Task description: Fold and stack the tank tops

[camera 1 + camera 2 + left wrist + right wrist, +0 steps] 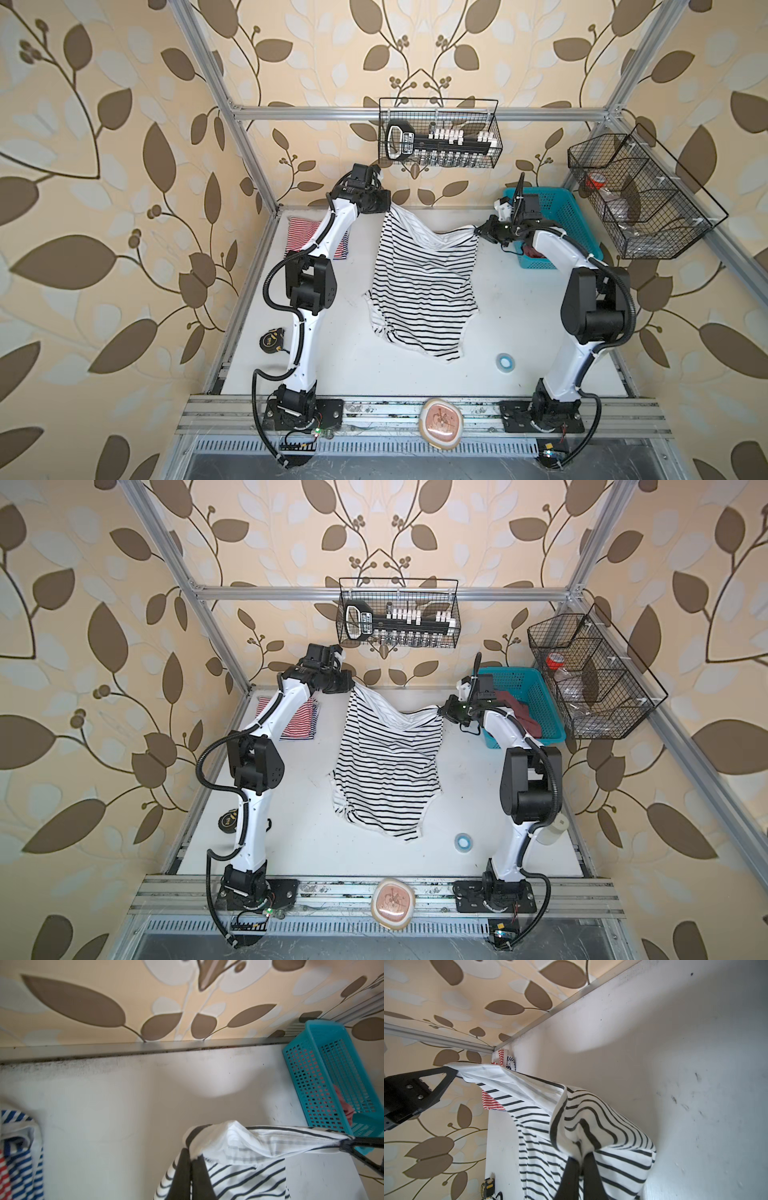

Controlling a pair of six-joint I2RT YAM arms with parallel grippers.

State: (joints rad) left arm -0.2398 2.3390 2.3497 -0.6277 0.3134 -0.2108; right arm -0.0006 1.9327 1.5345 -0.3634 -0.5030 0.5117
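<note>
Left gripper (388,208): jaws clamped on one upper corner of black-and-white striped tank top (419,286). Right gripper (478,231): jaws clamped on the other corner. Cloth sags between the jaws and hangs below them, its lower end on table (519,332). Red-and-white striped top (297,235) lies outboard of left jaws.

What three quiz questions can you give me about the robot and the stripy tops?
1. True or false: the left gripper and the right gripper are both shut on the black-and-white striped tank top.
2. Where is the red-and-white striped tank top? A on the floor; B folded at the back left corner of the table; C draped over the right arm.
3. Fill in: the dusty red top lies in the teal ____.
Key: 1 true; 2 B; 3 basket.
</note>
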